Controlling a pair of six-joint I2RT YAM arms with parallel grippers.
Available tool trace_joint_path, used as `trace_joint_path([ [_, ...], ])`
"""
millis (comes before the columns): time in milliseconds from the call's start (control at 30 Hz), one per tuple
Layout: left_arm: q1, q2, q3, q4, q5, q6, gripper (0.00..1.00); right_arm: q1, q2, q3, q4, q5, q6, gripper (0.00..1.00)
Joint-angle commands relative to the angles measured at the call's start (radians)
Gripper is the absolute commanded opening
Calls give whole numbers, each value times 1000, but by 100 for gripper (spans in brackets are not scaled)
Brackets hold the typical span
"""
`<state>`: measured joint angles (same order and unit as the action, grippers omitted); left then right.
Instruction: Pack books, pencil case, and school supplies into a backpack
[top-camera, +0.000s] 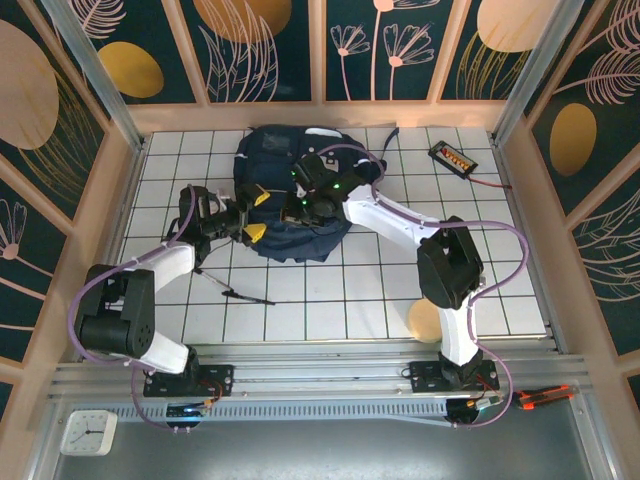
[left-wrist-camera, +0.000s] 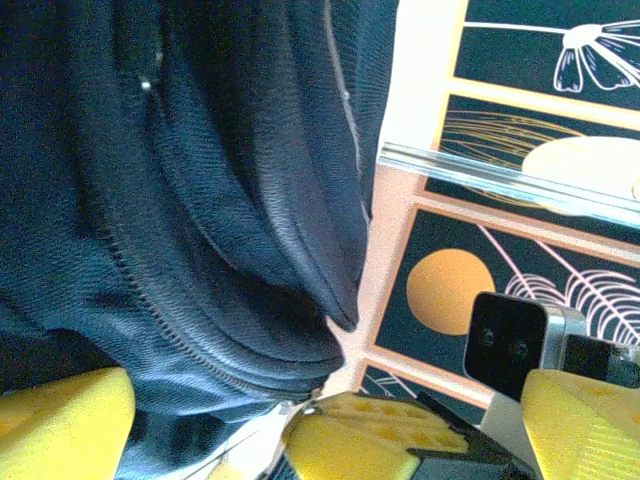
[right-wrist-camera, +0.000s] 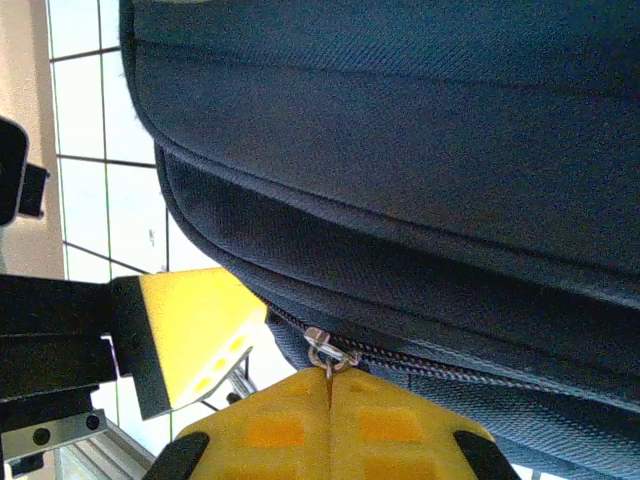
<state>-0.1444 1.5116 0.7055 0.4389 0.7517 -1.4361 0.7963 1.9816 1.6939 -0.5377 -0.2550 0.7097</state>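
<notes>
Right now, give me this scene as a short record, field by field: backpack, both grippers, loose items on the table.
backpack: navy backpack lying at the far middle of the table
right gripper: right gripper shut on the zipper pull of the backpack
left gripper: left gripper open, at the backpack's left edge
pen: black pen on the table, nearer than the backpack
device: black device with orange buttons at the far right
disc: tan disc at the near right, partly hidden
</notes>
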Motion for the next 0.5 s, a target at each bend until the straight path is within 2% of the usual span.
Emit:
trace_joint_path([
  [0,-6,18,22,53,13,-90,89,26,-3,24,44,-10,-8,0],
  [67,-6,22,16,70,14,-101,73,30,-4,19,48,-10,-7,0],
  [167,-6,31,13,64,17,-101,69,34,-6,16,50,-11,-7,0],
  [333,-7,67,13,65,2,-97,68,35,-9,23,44,-10,-9,0],
  [400,-8,91,21,75,2,-98,64,37,-9,26,40,-10,-9,0],
  [467,-11,113,30,87,1,-99,55,39,-10,26,40,-12,-10,0],
])
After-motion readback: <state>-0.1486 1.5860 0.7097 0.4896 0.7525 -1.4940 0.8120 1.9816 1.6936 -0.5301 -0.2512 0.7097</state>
